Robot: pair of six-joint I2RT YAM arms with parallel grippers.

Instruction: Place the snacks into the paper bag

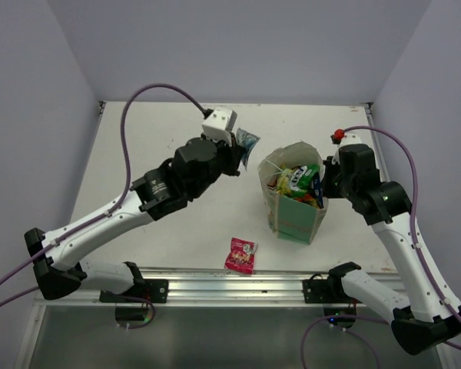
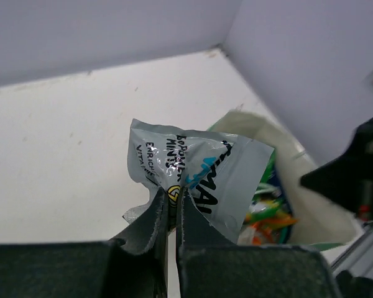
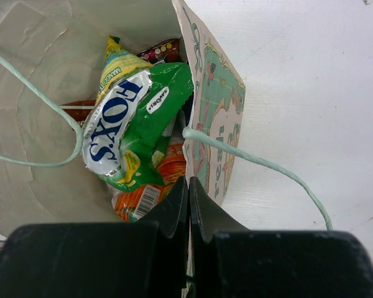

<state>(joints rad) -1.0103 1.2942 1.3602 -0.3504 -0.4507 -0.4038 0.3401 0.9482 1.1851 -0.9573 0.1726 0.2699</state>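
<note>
Mid-carry, the left claw (image 2: 173, 205) pinches a silvery packet (image 2: 199, 174) just beside the bag (image 1: 296, 219), whose rim the right claw (image 3: 188, 192) pinches; next, bring the packet over the mouth and release.

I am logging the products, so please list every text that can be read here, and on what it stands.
"FOXS": green packet in the paper bag.
"MANGO", cut off: yellow packet in the bag.
"MINTS", "ENRICH", "VITAM", cut off: silvery packet in the left claw.
Too small or blurred: pink packet, the bag's printed side.
</note>
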